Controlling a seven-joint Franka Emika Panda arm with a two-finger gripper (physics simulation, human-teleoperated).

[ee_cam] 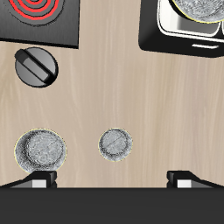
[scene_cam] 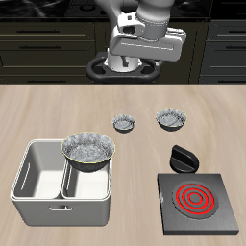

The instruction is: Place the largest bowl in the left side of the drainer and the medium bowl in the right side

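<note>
The largest bowl [scene_cam: 88, 150] sits in the drainer [scene_cam: 58, 209], in the compartment nearer the hotplate, with its rim above the drainer's wall. The other compartment is empty. The medium bowl [scene_cam: 172, 118] stands on the table farther back, beside the smallest bowl [scene_cam: 124, 122]. My gripper [scene_cam: 135, 63] is open and empty, high above the table's back, apart from all bowls. The wrist view shows the medium bowl [ee_cam: 42, 150], the smallest bowl [ee_cam: 115, 144], the drainer's corner [ee_cam: 179, 33] with part of the largest bowl [ee_cam: 203, 7], and my gripper [ee_cam: 112, 179] with its fingertips [ee_cam: 39, 181] wide apart.
A black square hotplate [scene_cam: 197, 202] with a red coil stands near the table's front edge beside the drainer; it also shows in the wrist view [ee_cam: 39, 17]. A black round knob [scene_cam: 182, 158] lies just behind it, seen too in the wrist view [ee_cam: 37, 66].
</note>
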